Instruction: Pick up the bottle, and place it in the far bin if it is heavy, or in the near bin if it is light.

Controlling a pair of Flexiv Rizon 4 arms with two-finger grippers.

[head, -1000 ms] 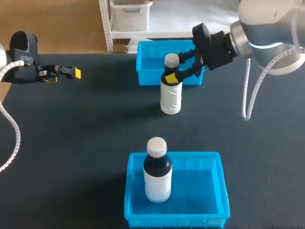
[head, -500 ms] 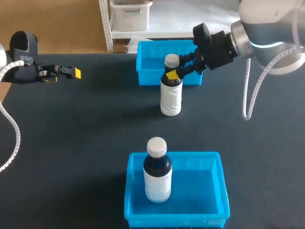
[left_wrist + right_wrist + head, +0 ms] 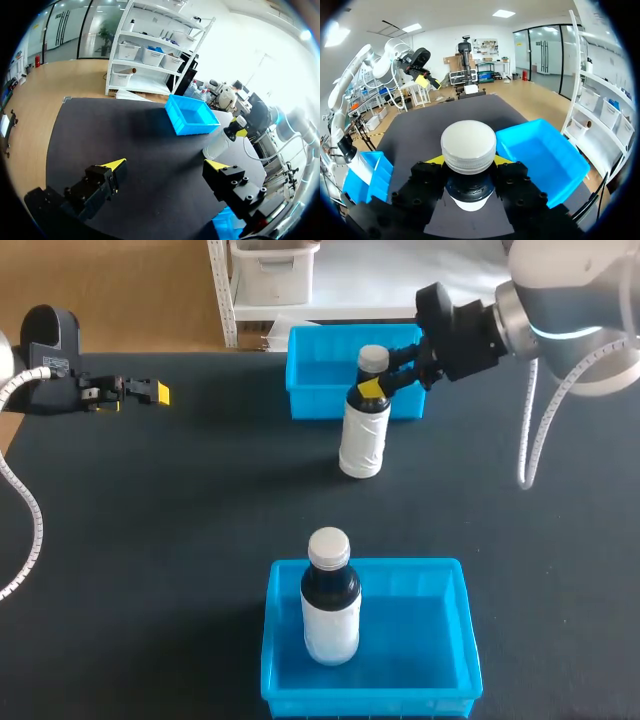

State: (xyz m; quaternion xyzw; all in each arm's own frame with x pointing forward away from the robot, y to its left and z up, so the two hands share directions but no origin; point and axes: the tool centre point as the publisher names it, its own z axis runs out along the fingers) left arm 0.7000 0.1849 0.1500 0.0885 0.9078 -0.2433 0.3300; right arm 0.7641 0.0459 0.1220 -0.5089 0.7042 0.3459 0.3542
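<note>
Two bottles, two blue bins, two grippers. One bottle (image 3: 364,430) leans just in front of the far bin (image 3: 312,375), its neck pinched by the right gripper (image 3: 385,383) under the cap. A second bottle (image 3: 331,605) stands upright in the near bin (image 3: 440,640), with open table (image 3: 180,540) between it and the far bin. The left gripper (image 3: 165,165), spread wide, sits well left of the far bin.

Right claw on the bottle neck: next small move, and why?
Probably a short straight lift. The right claw is shut on the neck of the bottle, which leans with its base seemingly on the table in front of the far bin. Lifting clears it and should let its weight decide between far bin and near bin.
</note>
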